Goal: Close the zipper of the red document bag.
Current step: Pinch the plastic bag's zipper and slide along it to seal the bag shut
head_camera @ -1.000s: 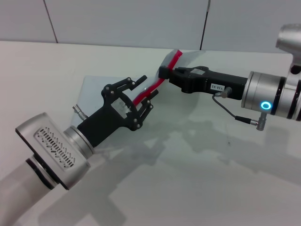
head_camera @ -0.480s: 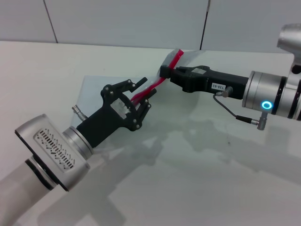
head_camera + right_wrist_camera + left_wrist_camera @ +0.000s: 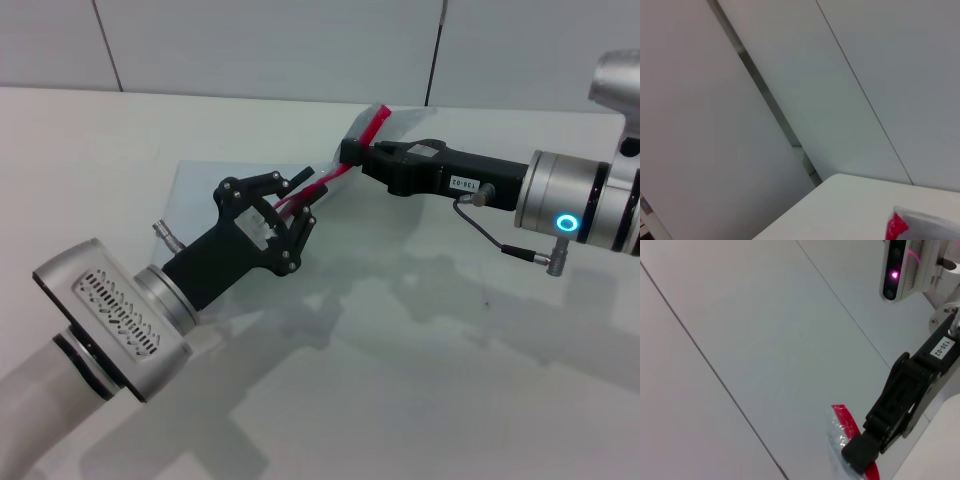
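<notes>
The red document bag is a translucent pale pouch held up above the white table. Its red zipper runs along the edge between my two grippers. My right gripper is shut on that red edge near the far end; the left wrist view shows the right gripper pinching the zipper and crinkled plastic. My left gripper sits lower down the strip with its fingers closed in on the zipper. The slider is hidden. The bag's red corner shows in the right wrist view.
The white table stretches in front of and to the right of the bag. Grey wall panels stand behind its far edge. The right arm's wrist camera shows in the left wrist view.
The left gripper's fingers have narrowed from a wide spread onto the red strip. It has stayed where it was. The right gripper has held still.
</notes>
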`<state>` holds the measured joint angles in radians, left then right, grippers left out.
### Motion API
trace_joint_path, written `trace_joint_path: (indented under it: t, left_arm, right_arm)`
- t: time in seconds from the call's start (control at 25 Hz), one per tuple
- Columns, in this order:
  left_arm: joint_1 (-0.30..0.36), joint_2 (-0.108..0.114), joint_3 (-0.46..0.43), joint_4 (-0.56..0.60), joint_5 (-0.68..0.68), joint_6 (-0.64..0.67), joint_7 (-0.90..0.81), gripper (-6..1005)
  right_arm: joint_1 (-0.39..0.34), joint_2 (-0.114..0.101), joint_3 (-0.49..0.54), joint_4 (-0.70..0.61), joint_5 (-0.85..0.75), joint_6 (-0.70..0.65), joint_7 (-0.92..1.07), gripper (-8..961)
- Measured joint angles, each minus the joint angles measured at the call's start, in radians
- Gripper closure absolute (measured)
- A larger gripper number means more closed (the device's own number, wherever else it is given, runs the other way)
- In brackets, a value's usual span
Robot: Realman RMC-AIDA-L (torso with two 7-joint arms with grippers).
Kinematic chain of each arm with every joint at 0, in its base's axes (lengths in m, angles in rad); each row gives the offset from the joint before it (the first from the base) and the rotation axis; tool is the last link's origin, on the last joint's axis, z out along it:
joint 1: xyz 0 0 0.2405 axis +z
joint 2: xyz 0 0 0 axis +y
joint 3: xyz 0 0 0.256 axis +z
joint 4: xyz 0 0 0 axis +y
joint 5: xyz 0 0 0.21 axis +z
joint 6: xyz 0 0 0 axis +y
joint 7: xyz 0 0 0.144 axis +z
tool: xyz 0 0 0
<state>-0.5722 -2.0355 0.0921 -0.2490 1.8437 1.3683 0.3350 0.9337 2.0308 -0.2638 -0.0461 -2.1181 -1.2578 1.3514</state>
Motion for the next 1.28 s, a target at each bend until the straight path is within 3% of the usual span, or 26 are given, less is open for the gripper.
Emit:
trace_joint_path:
  t: [0.56, 0.96, 1.28]
  left_arm:
    - [-0.002, -0.001, -0.006, 0.000, -0.001, 0.000, 0.001, 922]
    - [0.001, -0.002, -0.017, -0.007, -0.023, -0.002, -0.003, 923]
    - [0.005, 0.000, -0.017, -0.007, -0.023, -0.015, -0.006, 922]
  right_arm:
    - [0.000, 0.000, 0.000, 0.000, -0.002, 0.001, 0.000, 917]
    - [-0.009, 0.001, 0.007, -0.008, 0.001, 0.010, -0.001, 915]
    - [-0.102, -0.006, 0.109, -0.094, 0.005, 0.014, 0.006, 913]
